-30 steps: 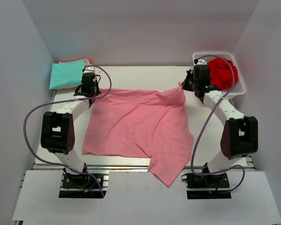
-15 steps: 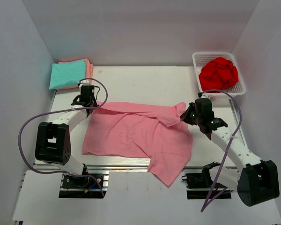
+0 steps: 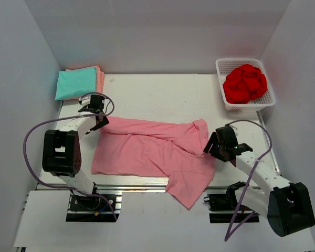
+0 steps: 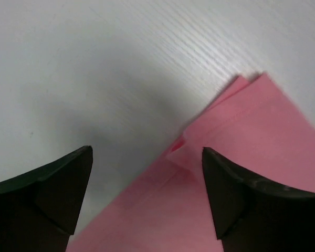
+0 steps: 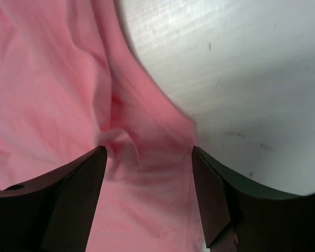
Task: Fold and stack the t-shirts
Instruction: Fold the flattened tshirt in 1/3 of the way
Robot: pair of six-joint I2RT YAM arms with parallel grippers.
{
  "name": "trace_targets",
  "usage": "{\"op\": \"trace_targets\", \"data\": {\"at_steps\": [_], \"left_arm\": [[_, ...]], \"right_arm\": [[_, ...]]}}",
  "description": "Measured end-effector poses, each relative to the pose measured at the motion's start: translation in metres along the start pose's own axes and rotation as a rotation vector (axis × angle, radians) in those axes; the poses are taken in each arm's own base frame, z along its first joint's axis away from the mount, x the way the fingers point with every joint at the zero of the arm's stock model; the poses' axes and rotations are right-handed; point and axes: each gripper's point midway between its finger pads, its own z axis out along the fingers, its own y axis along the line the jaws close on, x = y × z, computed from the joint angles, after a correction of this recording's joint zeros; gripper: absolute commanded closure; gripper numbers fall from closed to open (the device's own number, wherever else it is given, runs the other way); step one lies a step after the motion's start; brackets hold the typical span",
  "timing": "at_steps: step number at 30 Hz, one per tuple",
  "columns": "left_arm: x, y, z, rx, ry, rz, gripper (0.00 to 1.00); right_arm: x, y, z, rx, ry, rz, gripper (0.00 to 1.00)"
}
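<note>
Left gripper (image 3: 98, 119): jaws spread wide with nothing pinched. The pink shirt's (image 3: 147, 149) far-left corner lies flat on the table (image 3: 163, 94) between my fingers (image 4: 58, 194).
Right gripper (image 3: 209, 148): also parted and gripping nothing, low over a bunched ridge at the shirt's right edge.
Pink shirt: mid-table, with its far edge lying over itself in an uneven band and one flap reaching past the near edge.
Stack: the teal shirt (image 3: 75, 83) sits folded on the salmon-orange shirt (image 3: 99, 76) in the far-left corner.
Risk, left: the corner looks doubled, so if I close here I may catch only one layer and the fold would peel open.
Risk, right: the ridge is a wad of cloth. I could grab a lump instead of the hem and drag the whole shirt askew, or pull the hanging flap off the table.
Top view only: the shirt's full outline, the stack, and the basket (image 3: 226, 102) of red cloth (image 3: 245, 83) — none of these show in either wrist view.
Wrist views only: the gap between my jaws and the layering at the corner, which are too small to read from above.
</note>
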Motion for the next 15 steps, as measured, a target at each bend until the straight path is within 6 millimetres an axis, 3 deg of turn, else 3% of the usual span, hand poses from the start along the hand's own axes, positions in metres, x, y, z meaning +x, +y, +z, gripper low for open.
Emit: {"op": "trace_targets", "data": {"at_steps": [3,8,10,12,13,15], "left_arm": [[-0.018,0.001,-0.007,-0.007,-0.012,-0.041,0.00],[-0.038,-0.012,-0.018,0.071,-0.033,-0.045,0.00],[-0.042,-0.023,-0.021,0.145,-0.045,-0.031,0.02],[-0.044,-0.032,-0.023,0.194,-0.054,-0.018,0.08],[-0.045,-0.036,-0.022,0.215,-0.056,-0.007,0.20],[-0.043,-0.042,-0.020,0.242,-0.050,0.012,0.30]], "right_arm": [[-0.029,0.007,-0.007,0.026,-0.064,-0.061,0.28],[-0.092,0.046,-0.016,-0.027,-0.196,-0.180,0.29],[-0.107,0.059,-0.014,-0.043,-0.220,-0.229,0.29],[-0.120,0.070,-0.008,-0.049,-0.233,-0.282,0.29],[-0.125,0.074,-0.004,-0.047,-0.232,-0.306,0.29],[-0.129,0.077,0.007,-0.031,-0.216,-0.344,0.30]]}}
